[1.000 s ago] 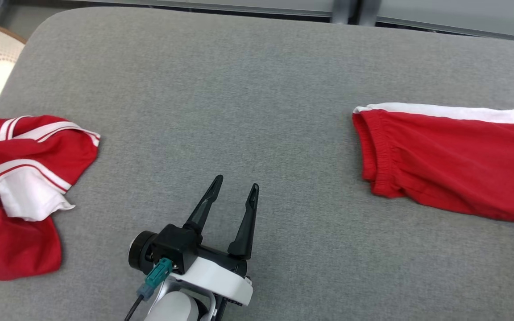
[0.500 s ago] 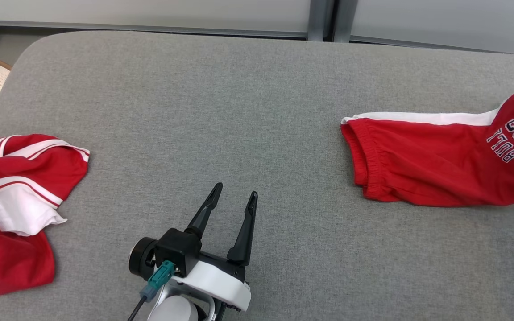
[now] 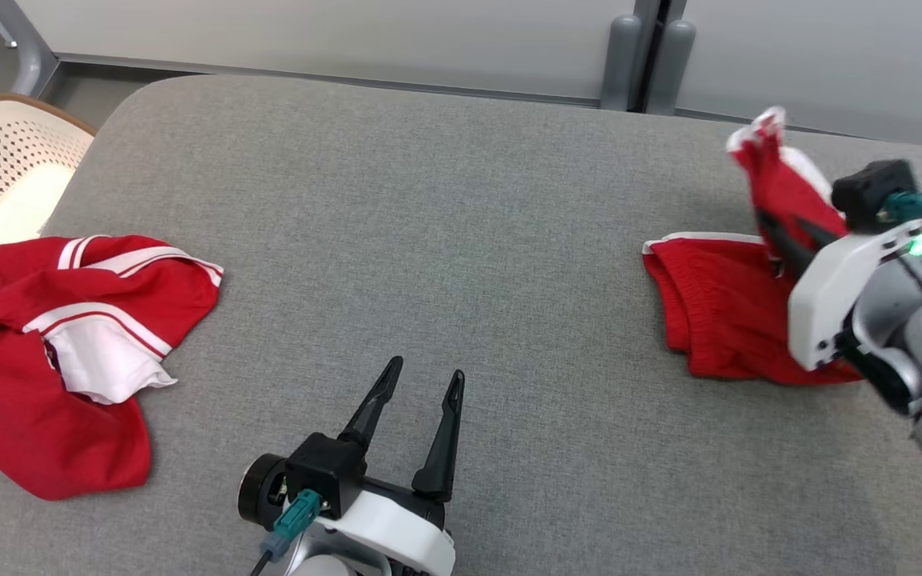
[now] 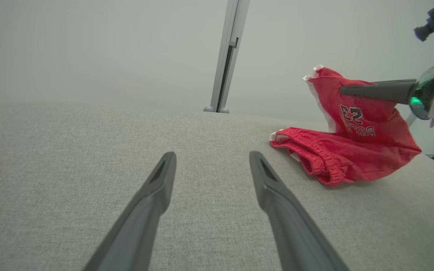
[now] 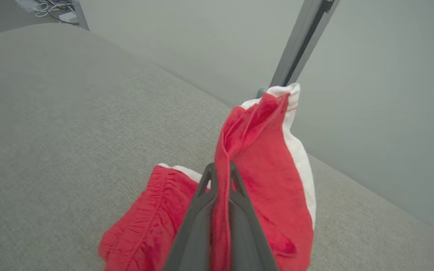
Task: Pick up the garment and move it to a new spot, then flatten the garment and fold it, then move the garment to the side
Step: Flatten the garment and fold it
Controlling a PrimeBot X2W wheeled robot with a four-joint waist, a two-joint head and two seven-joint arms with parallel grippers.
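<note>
Right of the grey post and nearer the robot, the head view has the red shorts partly on the grey bench and partly in the air; their gathered waistband lies on the bench, facing the side left of the post, while the other end, edged in white, stands up toward the wall; the long axis climbs from the waistband to that raised end; the right pincer is clenched on the cloth partway up the raised part, reaching in from farther right of the post; the left pincer sits left of the post and close to the robot, fingers spread, holding nothing, well apart from the shorts; a red and white jersey lies crumpled far left of the post, near a pale perforated basket.

From the left wrist, the left pincer is spread over bare bench, pointing toward the post; the shorts lie right of the post, waistband toward this pincer, a printed number on the raised panel; the right pincer nips that panel near its top.

From the right wrist, the right pincer is clamped on a red fold of the shorts; the raised end reaches up to the foot of the post, white stripe along its right edge; the waistband rests on the bench, down and left of the post.
</note>
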